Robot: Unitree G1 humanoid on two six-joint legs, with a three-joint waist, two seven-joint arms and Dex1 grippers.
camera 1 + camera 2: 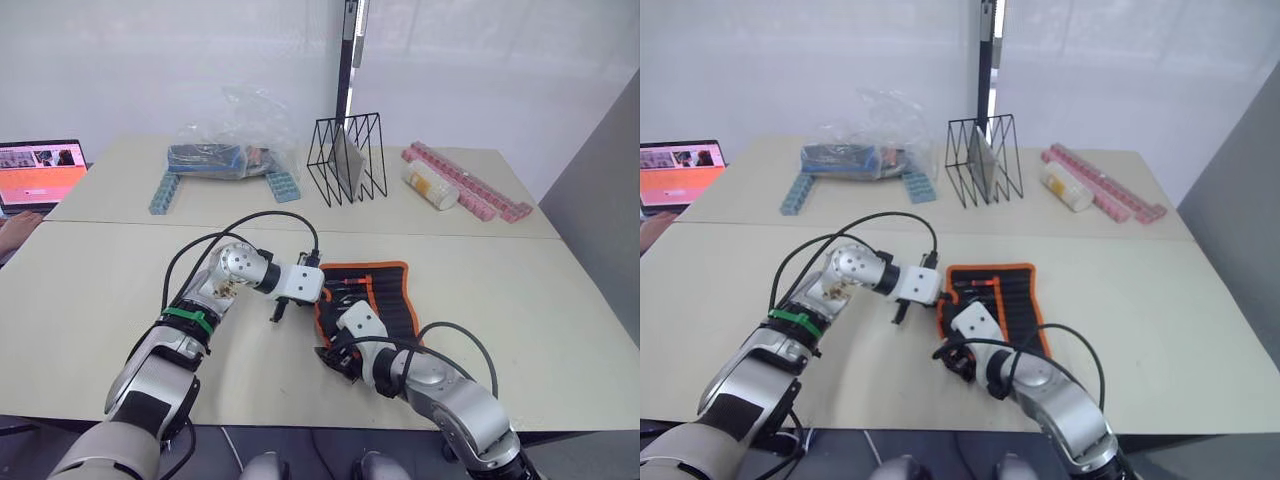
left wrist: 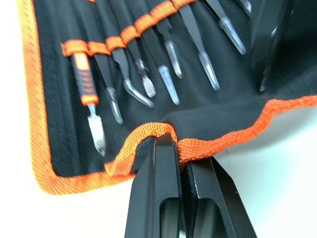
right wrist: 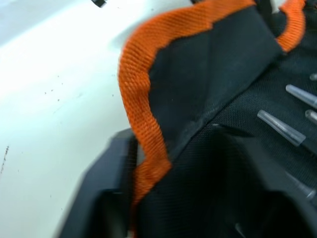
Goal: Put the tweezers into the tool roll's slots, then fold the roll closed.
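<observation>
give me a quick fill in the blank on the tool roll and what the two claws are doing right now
1. The left claw is pinched on the tool roll's ______ edging.
2. The tweezers sit tucked in the roll's ______.
3. The right claw is closing on the roll's ______.
4. The roll lies ______ on the table, not yet folded.

Missing words: orange; slots; edge; open

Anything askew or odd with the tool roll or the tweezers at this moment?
Nothing damaged or spilled. The tweezers sit in the slots. The tool roll edge is bunched where the left gripper pinches its orange edging, and the right gripper is closing on the near edge.
</observation>
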